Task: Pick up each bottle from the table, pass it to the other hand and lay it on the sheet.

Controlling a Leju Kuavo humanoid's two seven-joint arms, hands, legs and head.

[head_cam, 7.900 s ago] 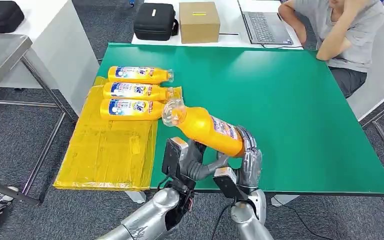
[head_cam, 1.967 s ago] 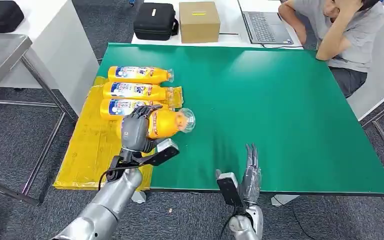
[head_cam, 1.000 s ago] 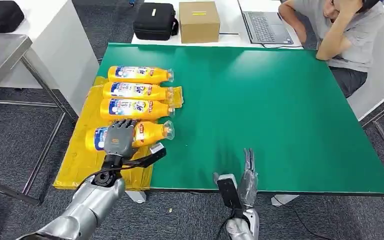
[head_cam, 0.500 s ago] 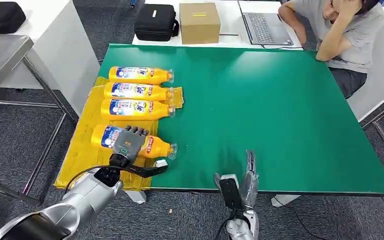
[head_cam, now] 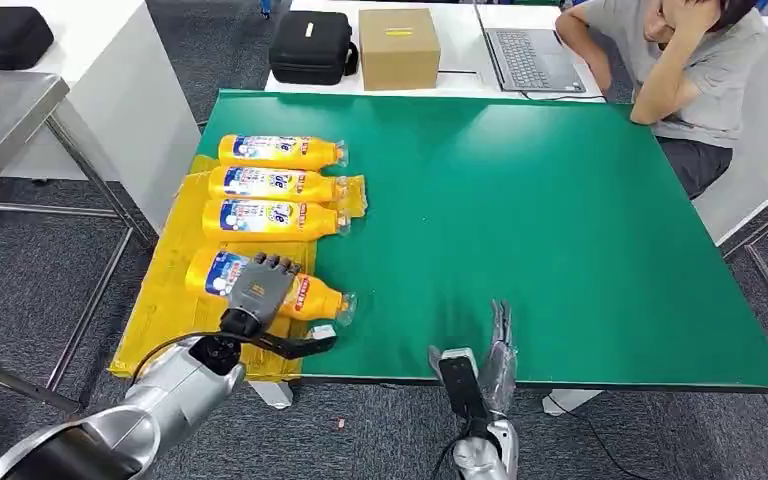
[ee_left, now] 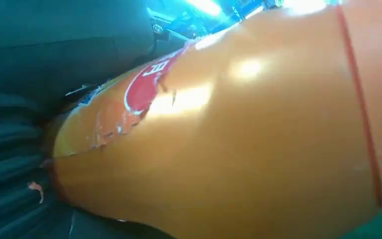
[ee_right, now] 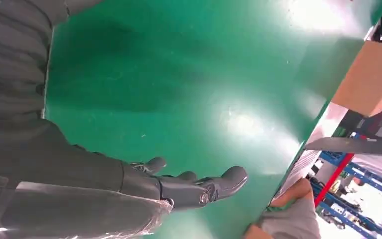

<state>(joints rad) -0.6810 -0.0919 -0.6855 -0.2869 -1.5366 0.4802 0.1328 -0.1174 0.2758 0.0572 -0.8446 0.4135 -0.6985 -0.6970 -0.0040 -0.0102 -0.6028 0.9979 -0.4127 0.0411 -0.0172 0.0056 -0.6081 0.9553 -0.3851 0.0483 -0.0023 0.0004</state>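
Note:
My left hand [head_cam: 258,287] grips an orange bottle [head_cam: 312,296] that lies on the yellow sheet [head_cam: 175,312], its clear cap end reaching onto the green table [head_cam: 560,220]. The left wrist view is close on the same orange bottle [ee_left: 238,134] and its red label. Three more orange bottles [head_cam: 272,184] lie side by side on the sheet farther back. My right hand [head_cam: 499,350] stands at the table's near edge with its fingers straight and nothing in it; my right hand [ee_right: 189,186] hovers over bare green surface in the right wrist view.
A person [head_cam: 685,60] sits at the far right corner by a laptop [head_cam: 532,55]. A cardboard box [head_cam: 398,45] and a black case [head_cam: 310,45] stand on the white table behind. A metal table [head_cam: 0,110] is at the left.
My left hand took the bottle from the right hand, carried it left and lowered it onto the sheet in front of the other bottles. The right hand drew back to the table's near edge.

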